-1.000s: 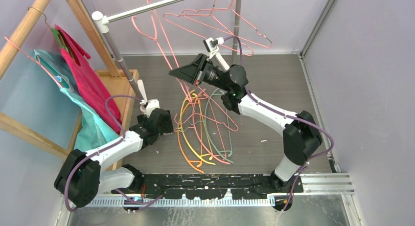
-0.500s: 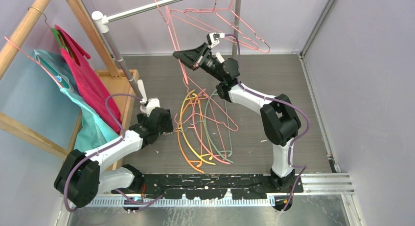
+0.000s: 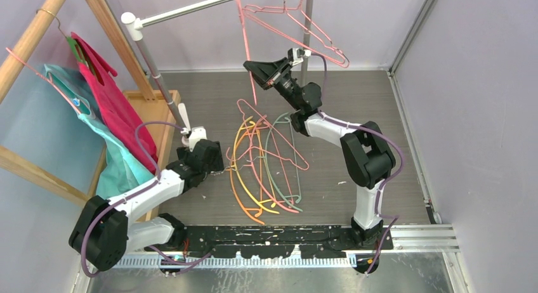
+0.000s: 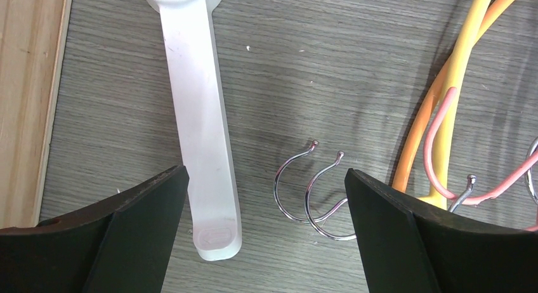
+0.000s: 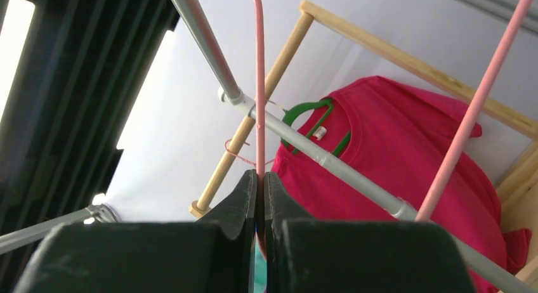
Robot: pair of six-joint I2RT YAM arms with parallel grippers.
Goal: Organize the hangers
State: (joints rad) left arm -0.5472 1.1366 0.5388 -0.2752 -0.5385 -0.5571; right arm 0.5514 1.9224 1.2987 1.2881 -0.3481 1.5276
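Note:
A pile of curved orange, yellow, pale green and pink hangers point(image 3: 266, 169) lies on the grey floor. My right gripper point(image 3: 255, 67) is raised high and shut on a thin pink wire hanger point(image 3: 243, 26), which reaches up to the metal rail point(image 3: 190, 9). In the right wrist view the jaws point(image 5: 261, 179) pinch that pink wire point(image 5: 259, 84) just in front of the rail point(image 5: 304, 144). More pink hangers point(image 3: 304, 33) hang at the rail's right end. My left gripper point(image 3: 219, 168) is open and low, with two metal hanger hooks point(image 4: 311, 191) between its jaws point(image 4: 266, 210).
The rack's white plastic foot point(image 4: 200, 147) lies just inside the left jaw. A wooden rack point(image 3: 38, 33) at the left carries hangers with a magenta shirt point(image 3: 114, 109) and a teal garment point(image 3: 95, 134). A vertical metal post point(image 3: 308, 20) stands behind the right gripper.
My right gripper has carried the pink wire hanger farther back and slightly to the right, closer to the rail. The left arm has not moved.

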